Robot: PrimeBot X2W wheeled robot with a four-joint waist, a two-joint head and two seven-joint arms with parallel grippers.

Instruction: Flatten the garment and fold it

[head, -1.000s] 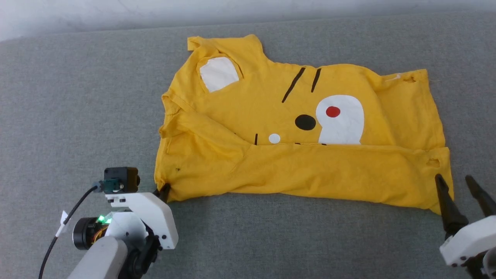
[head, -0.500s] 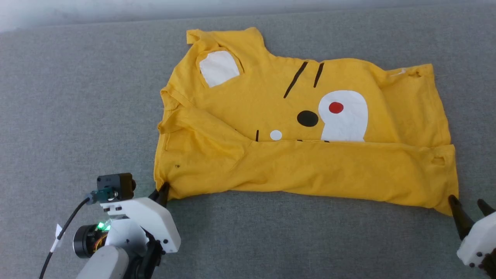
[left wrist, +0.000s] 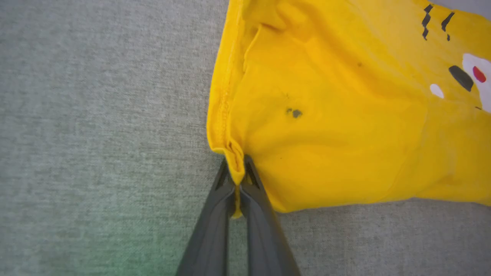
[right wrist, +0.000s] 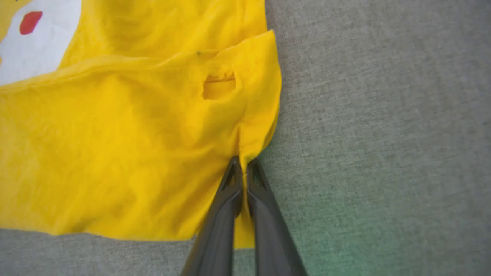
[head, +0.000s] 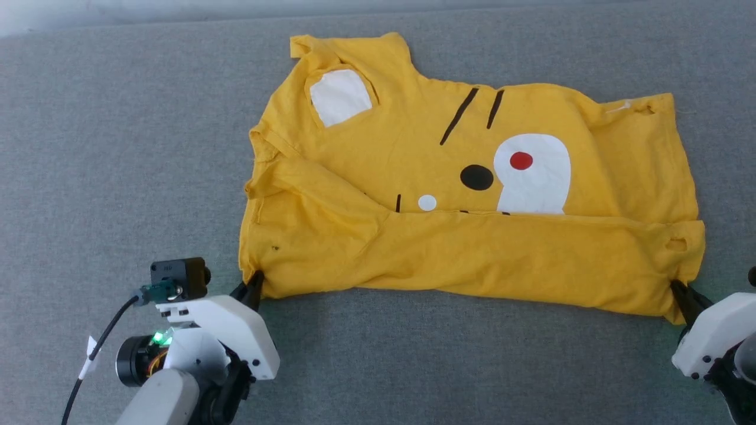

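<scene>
Pinching the near left corner of the mustard-yellow T-shirt [head: 472, 254], the left pincer [head: 251, 286] is clenched on the cloth. In the left wrist view its two dark fingers [left wrist: 215, 214] meet around a bunched bit of the stitched hem, with a sliver of yellow showing between them. The right pincer [head: 679, 292] is likewise clamped on the near right corner. The right wrist view shows its tips [right wrist: 243, 166] closed together, with a narrow strip of cloth running down between the fingers.

The T-shirt lies spread on the grey cloth-covered worktop [head: 118, 147], stretched sideways between the two pincers. Its near long edge is folded up over the printed front, and this plain yellow band hides the lower edge of the large white patch [head: 540, 183]. Above the fold sit a red dot [head: 521, 160], a black oval [head: 476, 177], a small white dot [head: 426, 202] and two thin black stripes [head: 459, 116]. Another white patch [head: 341, 96] lies at the far left, by a rumpled sleeve. A small hole [right wrist: 218, 86] opens in the folded band near the right corner. A dark speck [left wrist: 294, 112] marks the cloth near the left corner.
</scene>
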